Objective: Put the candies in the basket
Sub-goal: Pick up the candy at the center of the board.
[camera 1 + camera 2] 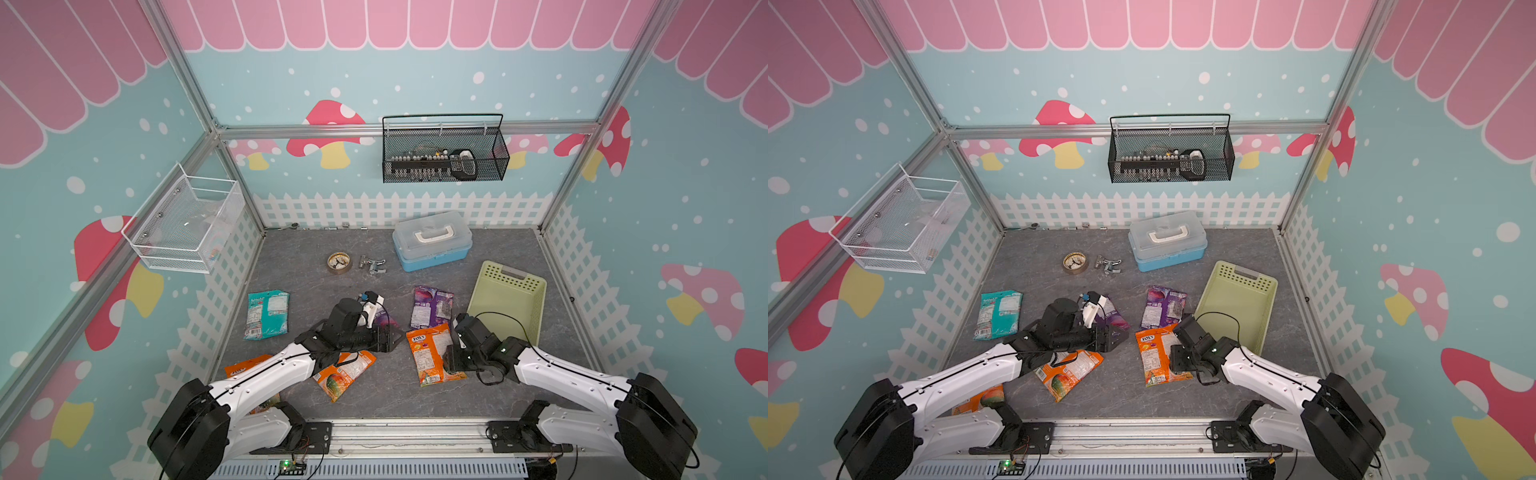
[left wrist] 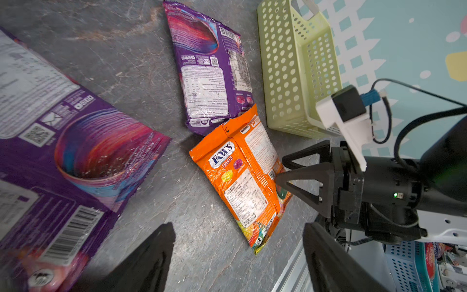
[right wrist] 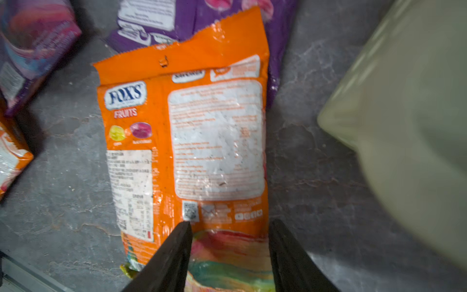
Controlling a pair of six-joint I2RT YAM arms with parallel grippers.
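Film, thin and crinkly, was what I had to handle. The orange bag (image 3: 184, 141) lay flat on the worktop (image 1: 386, 399), label up, stretching away ahead of my right fingers (image 3: 171, 255). Those were part open over its near end, with the rainbow-printed film unpinched between them. I judged it light, floppy and slick, likely to droop or slide, so that sealed end seemed the soundest hold. The basket (image 2: 280, 70) stood just beside those fingers, on the side away from my other arm, and looked empty. My left fingers (image 2: 146, 260) hung released with nothing between them, a purple bag (image 2: 83, 141) just off one tip.
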